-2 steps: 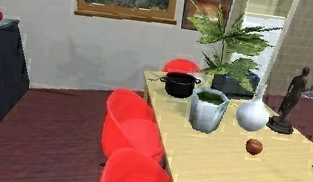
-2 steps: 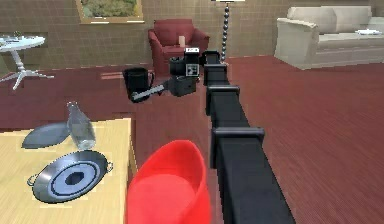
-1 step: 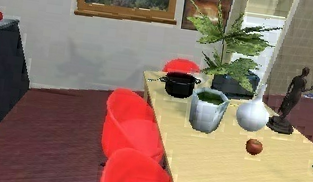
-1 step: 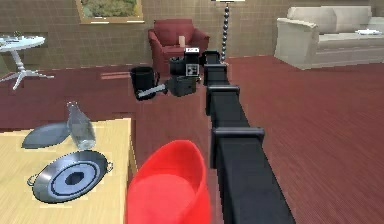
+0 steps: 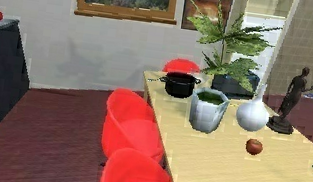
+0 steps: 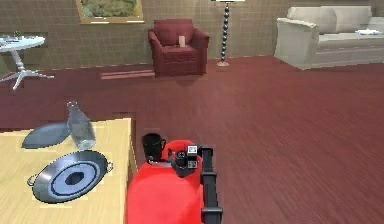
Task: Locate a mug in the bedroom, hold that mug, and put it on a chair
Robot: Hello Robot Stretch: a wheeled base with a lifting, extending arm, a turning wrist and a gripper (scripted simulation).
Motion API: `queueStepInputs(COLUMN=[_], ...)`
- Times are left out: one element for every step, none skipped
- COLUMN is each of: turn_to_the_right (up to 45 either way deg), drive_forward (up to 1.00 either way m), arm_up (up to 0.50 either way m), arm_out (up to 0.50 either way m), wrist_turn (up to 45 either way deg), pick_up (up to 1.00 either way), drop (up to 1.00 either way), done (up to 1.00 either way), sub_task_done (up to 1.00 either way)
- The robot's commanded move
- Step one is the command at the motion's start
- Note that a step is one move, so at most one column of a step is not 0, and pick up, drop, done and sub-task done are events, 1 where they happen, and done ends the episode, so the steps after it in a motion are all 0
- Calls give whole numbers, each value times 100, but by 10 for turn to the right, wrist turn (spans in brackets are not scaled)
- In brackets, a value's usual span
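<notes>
In the arm side view my arm [image 6: 212, 192] rises from the bottom edge over a red chair [image 6: 165, 198]. At its far end sit two small white squares [image 6: 186, 157], and left of them a black mug shows just above the chair's top edge. I cannot tell whether the gripper holds anything. In the forward view several red chairs [image 5: 132, 126] line the left side of a long light wooden table [image 5: 226, 164].
The table carries a black pot [image 5: 180, 84], a planter [image 5: 208, 111], a white vase [image 5: 252, 114], a dark statue [image 5: 287, 101] and an apple [image 5: 254, 147]; a pan [image 6: 69, 177] and bottle [image 6: 79, 126] lie at its end. Beyond open dark floor stand an armchair [image 6: 180, 46], a lamp [image 6: 226, 32] and a sofa [image 6: 330, 35].
</notes>
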Motion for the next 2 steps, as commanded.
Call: queueStepInputs(turn_to_the_right=[0,0], drive_forward=[0,0], arm_up=[-32,0], arm_out=[0,0], wrist_turn=[0,0], pick_up=[0,0], drop=[0,100], done=[0,0], sub_task_done=[0,0])
